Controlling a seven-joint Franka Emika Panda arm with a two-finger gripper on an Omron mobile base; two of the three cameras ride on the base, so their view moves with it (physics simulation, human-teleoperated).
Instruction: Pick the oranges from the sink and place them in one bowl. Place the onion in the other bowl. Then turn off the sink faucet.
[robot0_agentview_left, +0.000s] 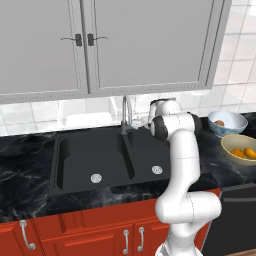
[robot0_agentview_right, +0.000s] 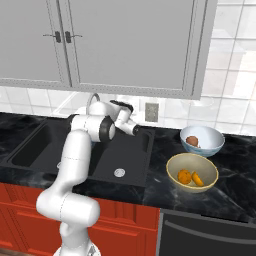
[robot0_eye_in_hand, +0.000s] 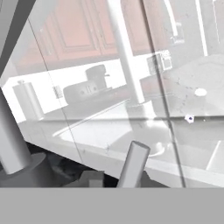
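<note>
The silver faucet (robot0_agentview_left: 126, 112) stands behind the black sink (robot0_agentview_left: 75, 160). My gripper (robot0_agentview_left: 148, 119) is close to the faucet's right side, by its small side lever (robot0_agentview_left: 137, 121), shut with nothing held. In the hand view the faucet stem (robot0_eye_in_hand: 11, 140) rises at the left and a grey rod-like lever (robot0_eye_in_hand: 134, 162) stands just ahead, before the glossy backsplash. On the right counter two oranges (robot0_agentview_right: 185, 176) (robot0_agentview_right: 198, 179) lie in the yellow-tan bowl (robot0_agentview_right: 209, 170). The onion (robot0_agentview_right: 192, 141) rests in the pale blue-white bowl (robot0_agentview_right: 212, 145).
Grey wall cabinets (robot0_agentview_left: 100, 45) hang above the sink. Red base cabinets (robot0_agentview_left: 100, 235) run below the black marble counter (robot0_agentview_left: 25, 155). A wall outlet (robot0_agentview_right: 152, 112) sits on the tiled backsplash. A dark appliance front (robot0_agentview_right: 210, 235) is under the bowls.
</note>
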